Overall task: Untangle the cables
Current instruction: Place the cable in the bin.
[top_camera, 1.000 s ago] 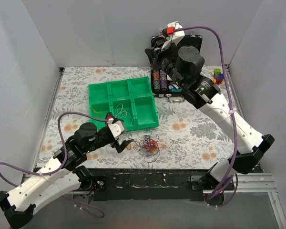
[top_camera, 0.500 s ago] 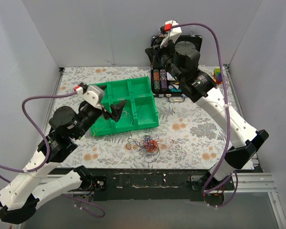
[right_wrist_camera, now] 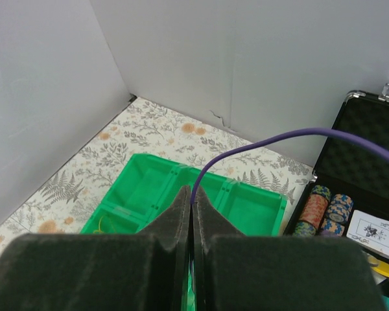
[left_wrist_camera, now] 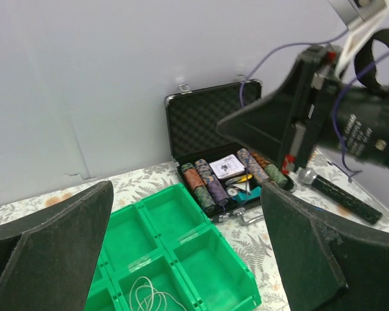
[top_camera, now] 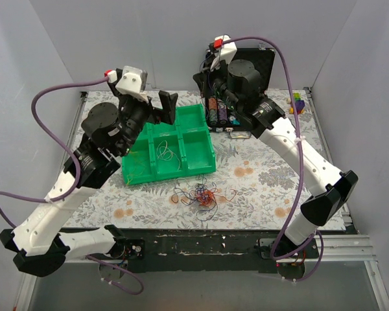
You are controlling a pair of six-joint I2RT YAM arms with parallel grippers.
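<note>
**Top view.** My left gripper [top_camera: 163, 109] hangs high over the far edge of the green tray [top_camera: 133, 173], jaws spread, nothing in them. My right gripper [top_camera: 205, 76] is raised beside the open case [top_camera: 262, 61]; this view does not show how its jaws stand. The tangle of cables [top_camera: 200, 195] lies on the table [top_camera: 259, 175] just in front of the tray, well apart from both grippers. One pale cable [top_camera: 163, 152] lies coiled alone in a middle compartment.

**Left wrist view.** My fingers [left_wrist_camera: 58, 240] stand wide apart. Below them are the tray and the pale cable.

**Right wrist view.** My fingers [right_wrist_camera: 181, 214] are closed on a purple cord. The cord [right_wrist_camera: 259, 146] runs in between their tips.

**Procedure (my judgement).** The step in hand is to set the purple cord aside, then fetch the next strand.
1. Lower the left gripper to the rim of the tangle, not its core.
2. Pinch one outlying loop only.
3. Open the right gripper and pin the knot with it.
4. Draw the strand out slowly; otherwise the whole bundle may drag along.
</note>
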